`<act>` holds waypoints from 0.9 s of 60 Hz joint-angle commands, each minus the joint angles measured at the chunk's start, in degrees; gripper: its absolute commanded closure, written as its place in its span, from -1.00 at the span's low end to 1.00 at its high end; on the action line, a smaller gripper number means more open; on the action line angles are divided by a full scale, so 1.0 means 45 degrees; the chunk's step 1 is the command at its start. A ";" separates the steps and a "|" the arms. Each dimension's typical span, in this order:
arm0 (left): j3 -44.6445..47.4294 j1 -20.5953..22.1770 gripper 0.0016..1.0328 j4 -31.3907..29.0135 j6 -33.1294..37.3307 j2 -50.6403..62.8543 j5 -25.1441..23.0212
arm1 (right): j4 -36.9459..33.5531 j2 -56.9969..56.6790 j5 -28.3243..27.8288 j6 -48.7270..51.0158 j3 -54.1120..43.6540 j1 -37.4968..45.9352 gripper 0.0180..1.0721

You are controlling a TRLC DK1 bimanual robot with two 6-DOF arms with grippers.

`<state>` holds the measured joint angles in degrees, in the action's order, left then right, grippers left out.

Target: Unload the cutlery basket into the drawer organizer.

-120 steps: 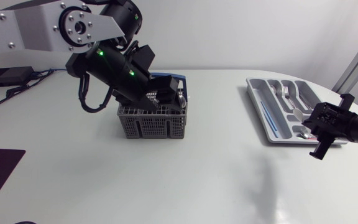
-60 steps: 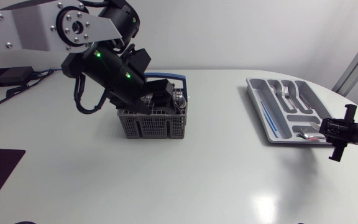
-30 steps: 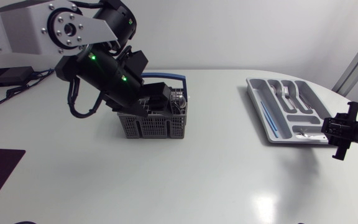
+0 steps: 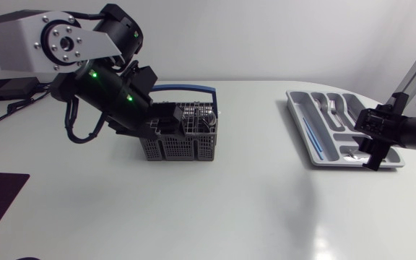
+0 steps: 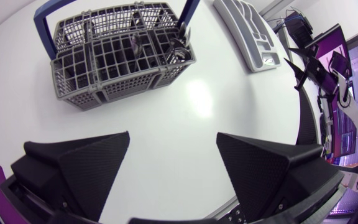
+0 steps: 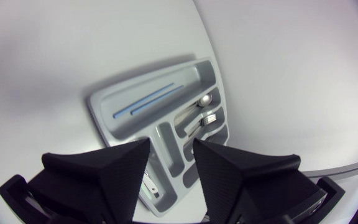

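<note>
Left jaws withdrew; basket [image 5: 117, 62] ahead.

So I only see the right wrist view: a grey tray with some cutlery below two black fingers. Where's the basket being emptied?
Observer: The basket stands near the middle of the table, well apart from the tray.
Visitor: Is the other arm anywhere near it?
Observer: Yes, the left gripper is close to the basket, which lies just ahead of it.
Visitor: Anything left inside?
Observer: A few metal pieces stand in its compartments.
</note>
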<state>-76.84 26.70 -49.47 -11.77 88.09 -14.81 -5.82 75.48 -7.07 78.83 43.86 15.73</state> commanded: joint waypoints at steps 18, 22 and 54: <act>0.0317 -0.0484 -0.89 0.0760 -0.0568 0.0209 0.0146 | -0.1342 -0.1403 0.1981 -0.4255 -0.0371 -0.4530 -0.06; 0.0239 -0.0484 -0.89 0.0955 -0.0705 0.0326 0.0224 | -0.1518 -0.1422 0.2255 -0.4822 -0.0390 -0.5311 -0.06; -0.0855 -0.1011 -0.85 0.2049 -0.0373 0.2064 0.0322 | -0.1420 -0.0251 0.3368 -0.8474 -0.0097 -0.9725 -0.06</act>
<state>-78.39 23.07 -40.99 -13.74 95.35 -13.37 -12.21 72.77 7.35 44.05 43.75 -26.06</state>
